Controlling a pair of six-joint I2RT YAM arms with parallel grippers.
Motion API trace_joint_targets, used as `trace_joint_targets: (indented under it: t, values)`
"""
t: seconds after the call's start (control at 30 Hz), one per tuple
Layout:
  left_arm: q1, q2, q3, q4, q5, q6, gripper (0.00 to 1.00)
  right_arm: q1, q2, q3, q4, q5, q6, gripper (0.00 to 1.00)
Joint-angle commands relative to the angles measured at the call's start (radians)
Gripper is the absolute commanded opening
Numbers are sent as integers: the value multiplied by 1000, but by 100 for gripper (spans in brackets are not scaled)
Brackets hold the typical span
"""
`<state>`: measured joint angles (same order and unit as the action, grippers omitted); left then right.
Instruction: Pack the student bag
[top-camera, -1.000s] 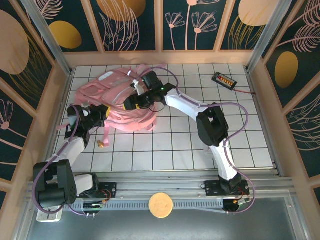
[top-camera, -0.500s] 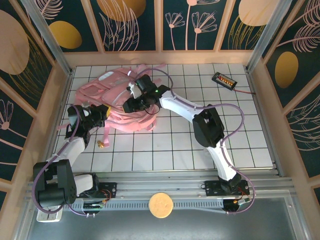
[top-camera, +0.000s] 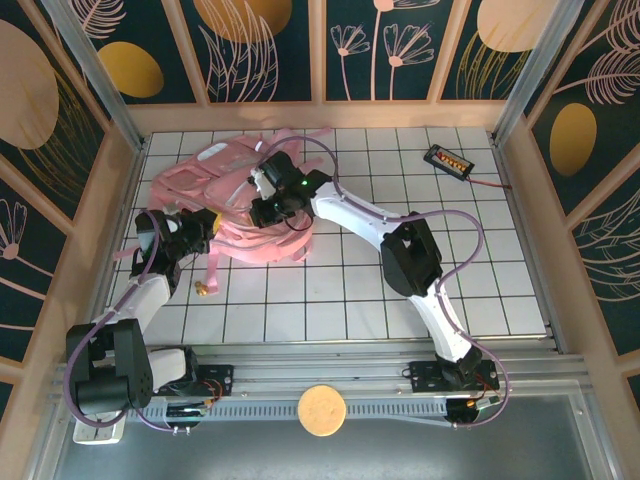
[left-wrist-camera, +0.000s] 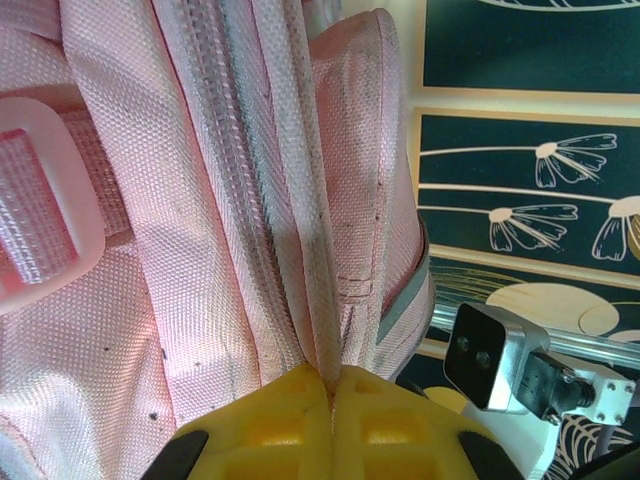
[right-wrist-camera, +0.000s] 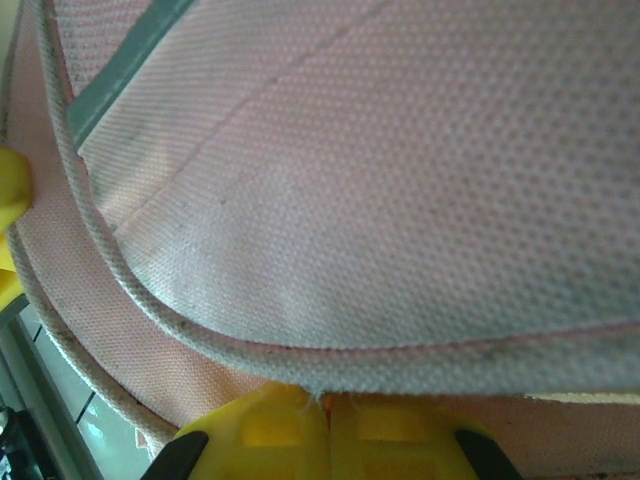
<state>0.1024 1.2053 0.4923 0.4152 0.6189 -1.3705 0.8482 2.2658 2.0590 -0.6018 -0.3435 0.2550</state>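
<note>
Backpack (top-camera: 215, 175), pink, lies slumped on far-left part of white tiled table (top-camera: 400, 290); straps (top-camera: 213, 262) trail toward near side. 2 arms reach onto it. Left gripper (left-wrist-camera: 332, 382): yellow jaws pressed together, pinching fold of pink fabric beside zipper (left-wrist-camera: 232, 200), at backpack's near-left side. Right gripper (right-wrist-camera: 325, 402): jaws together, clamped on corded edge of pink mesh-textured panel (right-wrist-camera: 400, 180), near backpack's middle. Small black device (top-camera: 447, 160) with red wire sits far right, well apart from backpack.
</note>
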Motion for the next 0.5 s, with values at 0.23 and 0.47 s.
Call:
trace_joint_targets:
  t: [0.23, 0.47]
  values:
    - [-6, -51, 59, -58, -11, 86, 0, -76, -28, 55, -287, 143, -24, 0]
    - [11, -73, 62, -130, -52, 143, 0, -112, -6, 152, -518, 209, -8, 0]
